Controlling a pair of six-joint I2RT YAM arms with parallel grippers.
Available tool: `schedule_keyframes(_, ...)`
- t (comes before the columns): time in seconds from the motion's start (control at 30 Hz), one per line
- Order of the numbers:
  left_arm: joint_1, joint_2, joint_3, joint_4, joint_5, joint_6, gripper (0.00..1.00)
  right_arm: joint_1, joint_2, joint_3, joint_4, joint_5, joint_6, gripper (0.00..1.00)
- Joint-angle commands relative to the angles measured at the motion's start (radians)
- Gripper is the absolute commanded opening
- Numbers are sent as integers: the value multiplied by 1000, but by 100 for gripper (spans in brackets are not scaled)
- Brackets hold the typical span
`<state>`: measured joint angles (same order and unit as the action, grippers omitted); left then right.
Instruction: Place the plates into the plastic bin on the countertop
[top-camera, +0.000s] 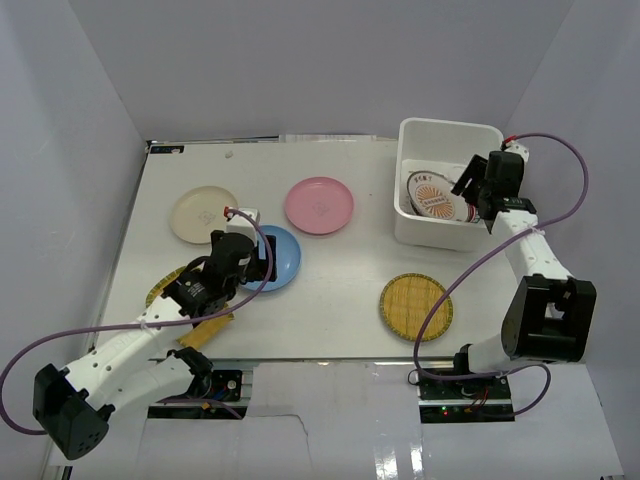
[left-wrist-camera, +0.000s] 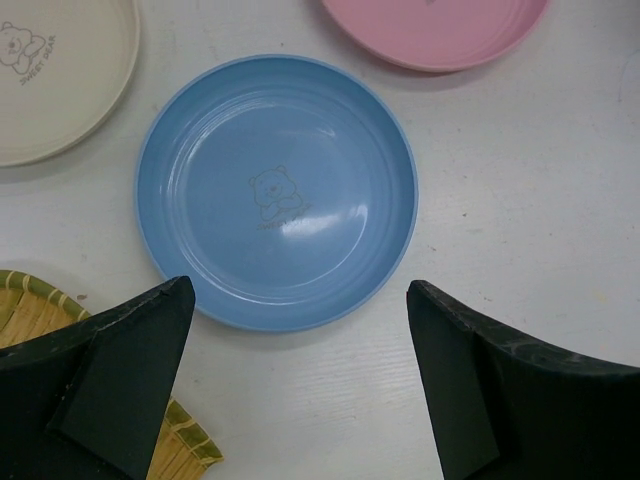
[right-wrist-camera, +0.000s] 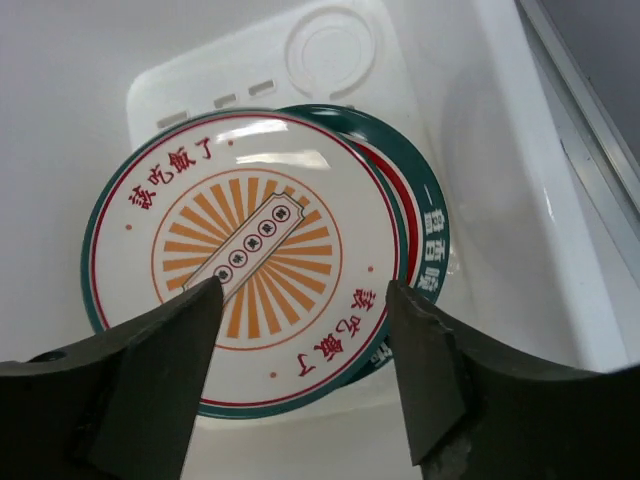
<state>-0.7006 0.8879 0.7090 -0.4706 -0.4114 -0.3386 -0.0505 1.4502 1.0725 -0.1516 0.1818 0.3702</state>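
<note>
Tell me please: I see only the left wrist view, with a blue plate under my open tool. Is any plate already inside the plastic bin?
Observer: Yes, two. The plate with the orange patterned centre lies on a dark-rimmed plate in the plastic bin.
Operator: Where is the right tool?
Observer: The right tool hangs open above those plates, holding nothing.
Operator: How many plates are outside the bin?
Observer: Five on the countertop: cream plate, pink plate, blue plate, and two yellow woven plates, one partly under the left arm.
</note>
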Motion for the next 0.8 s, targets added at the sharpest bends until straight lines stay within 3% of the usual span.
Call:
schedule_keyframes(0.0,10,22,66,23,-33,0,98,1,-25,90,31,18,-39,73)
schedule_keyframes(0.1,16,78,112,30,-33,-2,98,6,-74,112,18,-14,-57,88)
schedule_keyframes(0.17,27,111,138,55,-21,-11,98,35,-124,113,15,-45,-73,87)
schedule_keyframes(0.2,36,127,145,62,-11,-17,98,49,-138,110,18,-54,-82,85)
schedule_keyframes(0.3,122,203,182,102,78,-49,98,248,-175,92,30,-67,-111,70)
schedule_keyframes(0.43,402,279,190,167,287,-158,98,579,-102,80,49,-65,-103,50)
schedule_keyframes(0.53,524,299,173,207,290,-204,98,713,-27,49,125,-45,-44,49)
schedule_keyframes(0.6,581,321,159,217,281,-255,98,762,70,55,179,-44,19,53)
schedule_keyframes(0.63,622,328,153,236,264,-264,98,802,138,58,201,-50,42,64)
schedule_keyframes(0.73,697,358,142,248,220,-284,98,860,264,70,288,-96,140,80)
schedule_keyframes(0.77,735,365,144,245,212,-292,98,868,297,73,305,-128,163,80)
